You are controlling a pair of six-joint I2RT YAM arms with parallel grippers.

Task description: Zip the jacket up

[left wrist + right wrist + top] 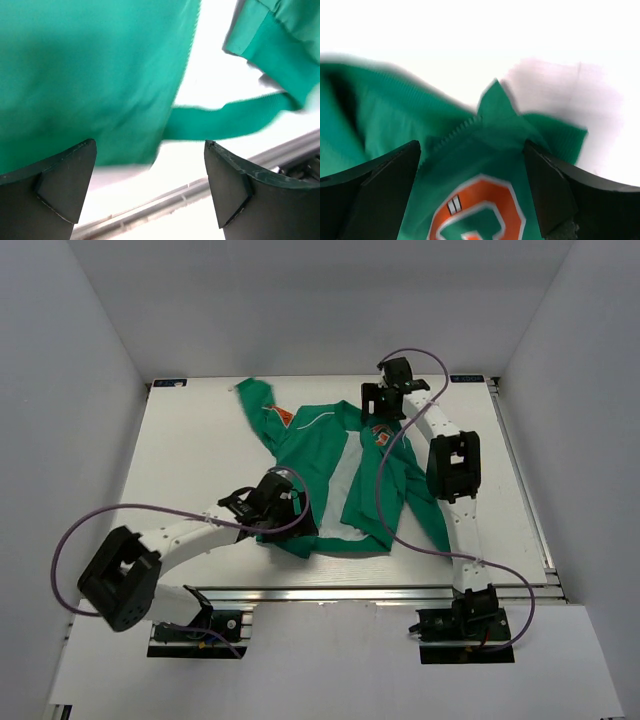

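The jacket (318, 462) is showing soft matt green cloth, ribbed at the hem (235, 117), with an orange patch (485, 192). The worktop (200, 440) is looking smooth and white; its near rail (380, 592) is gleaming like metal.

White table (200, 455), plain grey walls (80, 320)

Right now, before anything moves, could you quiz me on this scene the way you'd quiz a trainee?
1. True or false: the jacket is zipped shut.
2. Which tool is over the orange chest patch? A) left B) right
3. Fill in: the left tool and the right tool both stand ___.
Key: 1 false, the front lies apart with the pale lining showing; 2 B; 3 open.
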